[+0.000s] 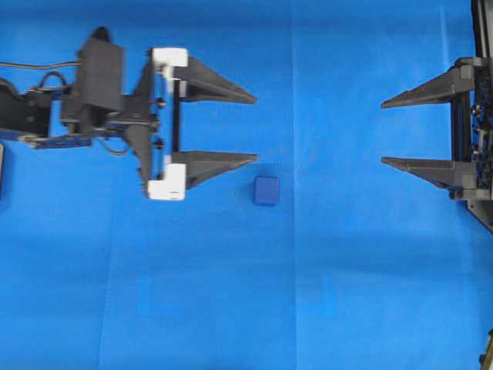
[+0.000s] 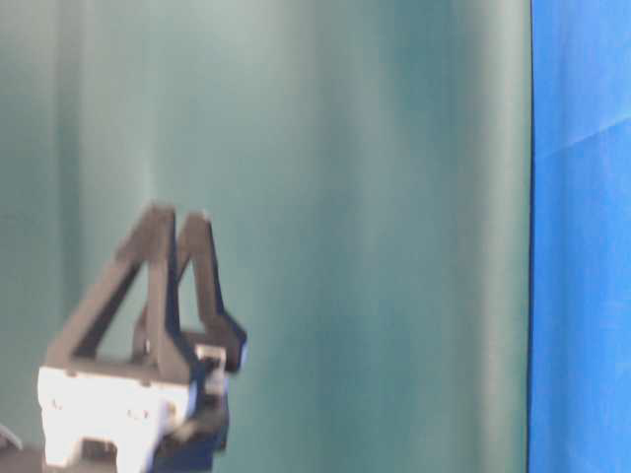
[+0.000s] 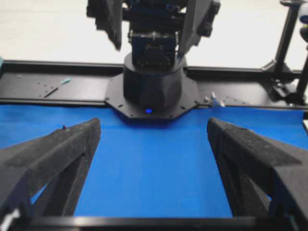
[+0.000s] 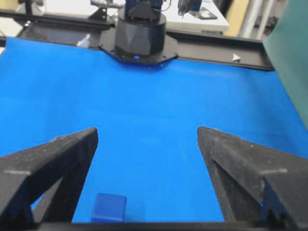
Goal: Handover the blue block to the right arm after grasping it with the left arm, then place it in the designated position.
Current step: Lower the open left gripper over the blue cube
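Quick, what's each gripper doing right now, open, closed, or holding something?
Left gripper: open, holding nothing; the blue block lies on the cloth just beyond its fingertips.
Right gripper: open, holding nothing.

Left arm (image 1: 92, 100): black links, black cable loops, white brackets at finger bases, long black pointed fingers (image 1: 219, 86). Right arm (image 1: 474, 131): all-black rail, matching tapered fingers (image 1: 420, 94), textured foam-like surfaces.
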